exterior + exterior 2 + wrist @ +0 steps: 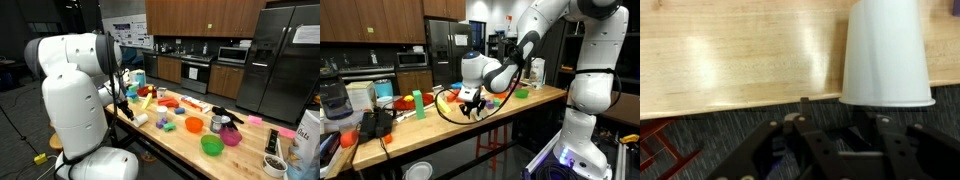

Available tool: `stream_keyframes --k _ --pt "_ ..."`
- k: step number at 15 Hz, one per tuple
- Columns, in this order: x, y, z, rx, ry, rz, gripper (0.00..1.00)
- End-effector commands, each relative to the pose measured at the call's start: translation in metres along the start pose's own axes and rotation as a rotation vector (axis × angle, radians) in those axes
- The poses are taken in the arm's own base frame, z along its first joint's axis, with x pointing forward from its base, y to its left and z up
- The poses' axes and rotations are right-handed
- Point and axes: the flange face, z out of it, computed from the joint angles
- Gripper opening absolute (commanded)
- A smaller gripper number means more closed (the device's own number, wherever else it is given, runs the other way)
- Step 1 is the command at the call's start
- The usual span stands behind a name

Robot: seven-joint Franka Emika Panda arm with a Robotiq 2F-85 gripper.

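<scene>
A white paper cup [885,55] lies on its side on the wooden table [730,60] right at its front edge, its wide end toward me. My gripper [843,110] hangs just off that edge over the grey carpet. Its black fingers [804,108] are spread apart, and the cup's rim lies over the right-hand finger rather than squarely between them. I see no firm grip on the cup. In an exterior view the gripper [470,104] points down at the table's near edge. In an exterior view a small white cup [141,119] shows beside the gripper.
Toy food and dishes crowd the tabletop: a green bowl [211,145], a pink bowl [231,137], a red plate [165,103], a white bag [308,135]. A blender [332,100] and a green block [417,99] stand further along. Carpet lies below the edge.
</scene>
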Motion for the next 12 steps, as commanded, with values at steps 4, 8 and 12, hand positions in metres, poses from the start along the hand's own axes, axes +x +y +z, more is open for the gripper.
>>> stream_keyframes --k 4,8,12 --pt "-0.007 -0.022 -0.015 0.032 -0.016 -0.026 0.98" --pt "0.002 -0.04 -0.04 0.115 0.033 -0.002 1.0" --pt "0.025 -0.06 -0.088 0.208 0.067 0.038 1.0"
